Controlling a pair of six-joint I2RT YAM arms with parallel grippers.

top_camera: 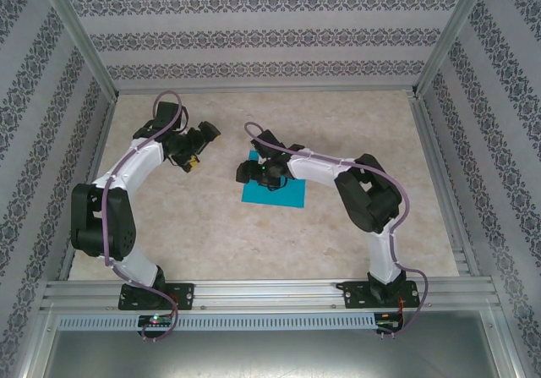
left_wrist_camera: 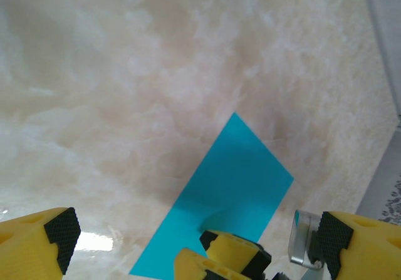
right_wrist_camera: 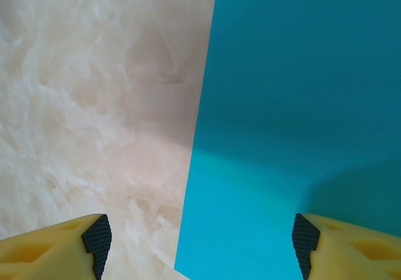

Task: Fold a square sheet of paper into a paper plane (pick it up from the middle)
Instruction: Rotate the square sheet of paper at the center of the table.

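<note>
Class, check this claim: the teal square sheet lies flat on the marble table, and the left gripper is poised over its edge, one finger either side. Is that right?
No: it is the right gripper, not the left, poised over the edge of the square sheet of paper, as the right wrist view shows. The rest holds.

Top high, rearward; wrists close, sharing sheet [left_wrist_camera: 232, 186].

No legible text, label, brand or number anywhere, at least at this sharpness.
</note>
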